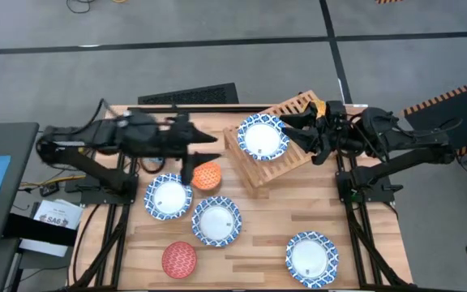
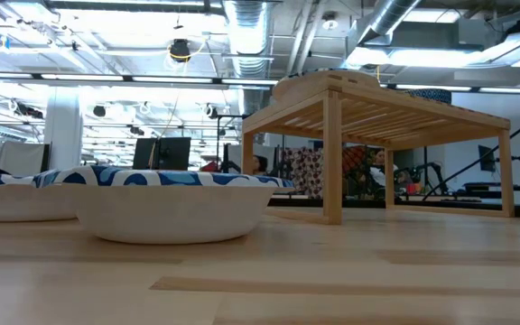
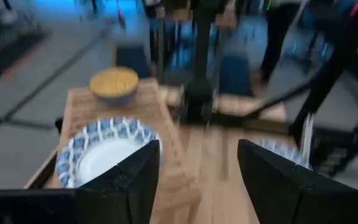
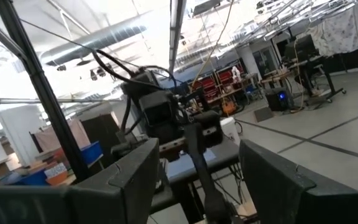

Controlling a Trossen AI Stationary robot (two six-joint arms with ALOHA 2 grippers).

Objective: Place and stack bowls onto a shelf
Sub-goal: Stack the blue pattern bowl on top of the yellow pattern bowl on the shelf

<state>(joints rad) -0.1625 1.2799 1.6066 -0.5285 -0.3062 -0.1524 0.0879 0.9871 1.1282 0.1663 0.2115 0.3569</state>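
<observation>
Wooden shelf (image 1: 278, 150) is carrying one blue-rimmed bowl (image 1: 262, 136); we are seeing more bowls (image 1: 216, 221) sitting on the counter (image 1: 250, 243). Left gripper (image 1: 211, 148) is hovering above the orange bowl (image 1: 207, 176), jaws apart. Right gripper (image 1: 292, 127) is hanging over the shelf, jaws apart.

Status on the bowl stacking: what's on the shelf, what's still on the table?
Done: one blue-rimmed bowl and a yellow bowl sit on the shelf. In hand: nothing; left gripper hovers open above the orange bowl, right gripper open over the shelf. Left: orange, red bowl and three blue-rimmed bowls on the table.
</observation>
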